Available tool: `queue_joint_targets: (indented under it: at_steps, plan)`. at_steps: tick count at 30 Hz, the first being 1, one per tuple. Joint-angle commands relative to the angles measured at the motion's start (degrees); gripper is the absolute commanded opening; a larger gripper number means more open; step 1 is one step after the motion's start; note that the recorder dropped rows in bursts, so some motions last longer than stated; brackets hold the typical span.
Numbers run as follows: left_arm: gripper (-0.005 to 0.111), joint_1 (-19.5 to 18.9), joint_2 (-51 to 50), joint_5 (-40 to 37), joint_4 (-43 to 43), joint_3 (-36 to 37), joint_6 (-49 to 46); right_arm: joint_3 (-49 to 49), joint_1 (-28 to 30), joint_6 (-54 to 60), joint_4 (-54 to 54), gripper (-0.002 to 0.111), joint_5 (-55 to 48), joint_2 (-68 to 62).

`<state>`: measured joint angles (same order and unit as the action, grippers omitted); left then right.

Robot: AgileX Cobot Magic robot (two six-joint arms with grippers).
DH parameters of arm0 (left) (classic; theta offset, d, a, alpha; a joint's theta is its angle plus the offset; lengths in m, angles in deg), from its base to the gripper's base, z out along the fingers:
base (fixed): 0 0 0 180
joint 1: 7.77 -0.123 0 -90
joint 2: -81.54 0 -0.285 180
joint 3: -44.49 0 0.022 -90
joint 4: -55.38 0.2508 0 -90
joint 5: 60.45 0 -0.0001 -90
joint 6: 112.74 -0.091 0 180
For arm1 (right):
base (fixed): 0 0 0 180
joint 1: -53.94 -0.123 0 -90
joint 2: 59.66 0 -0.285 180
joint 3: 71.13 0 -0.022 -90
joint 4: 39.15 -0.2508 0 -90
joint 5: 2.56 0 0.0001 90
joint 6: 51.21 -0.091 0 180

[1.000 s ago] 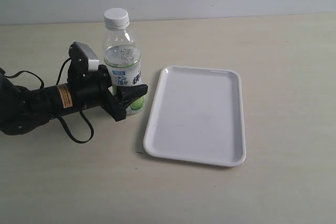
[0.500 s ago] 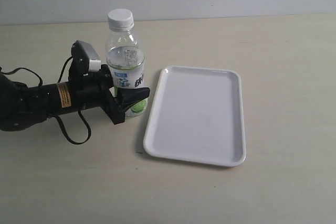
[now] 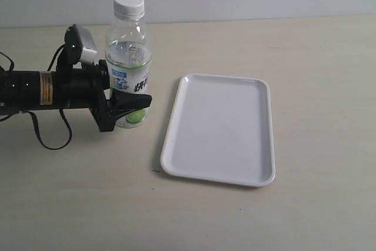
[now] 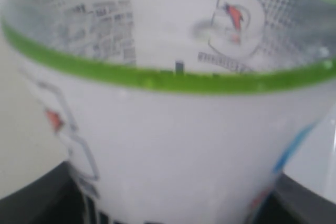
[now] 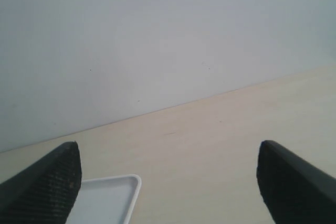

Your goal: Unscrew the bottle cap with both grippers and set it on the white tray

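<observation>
The exterior camera gives me one bottle (image 3: pixel 128 66) standing upright, left of the single white tray (image 3: pixel 176 107) and apart from it. Its one bottle cap (image 3: pixel 128 5) sits on the neck. My left gripper (image 3: pixel 130 107) clamps the bottle's lower body, well below the cap. The left wrist camera shows the blurred label close up, with both fingertips and some table. The right gripper (image 5: pixel 168 182) appears only in its own wrist camera, jaws spread wide and empty.

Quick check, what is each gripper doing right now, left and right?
Left gripper: closed on the small clear plastic bottle with white-and-green label.
Right gripper: open, holding nothing.
</observation>
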<state>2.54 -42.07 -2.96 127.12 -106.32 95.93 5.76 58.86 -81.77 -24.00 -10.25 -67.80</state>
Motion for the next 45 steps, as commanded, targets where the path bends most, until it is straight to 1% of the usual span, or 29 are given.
queue_joint_targets:
  at_steps: [1, 3, 7, 8, 12, 14, 16, 17, 18, 20, 21, 23, 24, 26, 28, 32, 37, 42, 45]
  plan:
    - [0.000, -1.12, 0.93, 1.12, 4.73, -0.31, 3.03, 0.33, -0.24, 0.91, 3.91, 0.086, 0.55, 0.35]
    - [0.000, -1.12, 0.93, 1.12, 5.48, -0.31, 3.12, 0.33, -0.24, -0.75, 3.96, 0.086, 2.87, 0.35]
    - [0.000, -1.12, 0.93, 1.12, 5.48, -0.31, 3.50, 0.33, -0.24, -17.51, -12.64, 0.086, 14.85, 0.35]
    - [0.000, -1.24, 0.93, 1.12, 5.48, -0.31, 3.50, 0.33, -0.24, -19.77, -14.72, 0.086, 16.92, 0.35]
    - [0.000, -1.24, 0.93, 1.12, 5.48, -0.31, 3.50, 0.33, -0.24, -21.04, -21.07, 0.086, 24.14, 0.35]
    - [0.000, -1.24, 0.93, 1.12, 5.48, -0.31, 3.50, 0.33, -0.24, -21.31, -26.65, 0.086, 25.33, 0.35]
    - [0.000, -1.23, 0.93, 1.12, 5.48, -0.31, 3.64, 0.33, -0.24, -21.58, -26.37, 0.086, 25.17, 0.35]
    - [0.000, -1.23, 0.93, 1.12, 5.48, -0.31, 3.92, -0.04, -0.24, -21.34, -23.58, 0.086, 24.61, 0.35]
    - [0.000, -1.23, 0.93, 1.12, 5.48, -0.31, 4.73, -2.21, -0.24, -19.98, -18.02, 0.086, 22.60, 0.35]
    - [0.000, -1.23, 0.93, 1.12, 5.48, -0.31, 5.59, -7.99, -0.24, -18.76, -6.60, 0.086, 13.25, 0.35]
    - [0.000, -1.23, 0.93, 1.12, 5.59, -0.31, 5.89, -11.60, -0.24, -19.22, -2.79, 0.086, 5.81, -1.25]
    - [0.000, -1.23, 0.93, 1.12, 5.59, -0.31, 5.89, -18.29, -0.24, -18.26, -2.54, 0.086, -6.65, -6.09]
    - [0.000, -1.23, 0.93, 1.12, 5.59, -0.31, 5.89, -20.66, -0.24, -16.88, -3.36, 0.086, -10.98, -8.39]
    - [0.000, -1.23, 0.93, 1.12, 5.59, -0.31, 6.02, -25.89, -0.24, -9.53, -8.31, 0.086, -15.94, -14.18]
    - [0.000, -1.23, 0.93, 1.12, 5.59, -0.31, 6.02, -29.48, -0.24, -4.24, -10.60, 0.086, -15.66, -18.88]
    - [0.000, -1.23, 0.93, 1.12, 5.59, -0.31, 6.02, -32.86, -0.24, -3.95, -10.47, 0.086, -13.13, -23.68]
    - [0.000, -1.23, 0.93, 1.12, 5.48, -0.31, 6.01, -33.13, -0.24, -5.77, -12.26, 0.086, -10.54, -24.63]
    - [0.000, -1.23, 0.93, 1.12, 5.48, -0.31, 6.01, -33.13, -0.24, -5.61, -11.58, 0.086, -13.12, -24.63]
    - [0.000, -1.23, 0.93, 1.12, 5.48, -0.31, 6.01, -33.13, -0.24, -5.20, -11.58, 0.086, -12.58, -24.63]
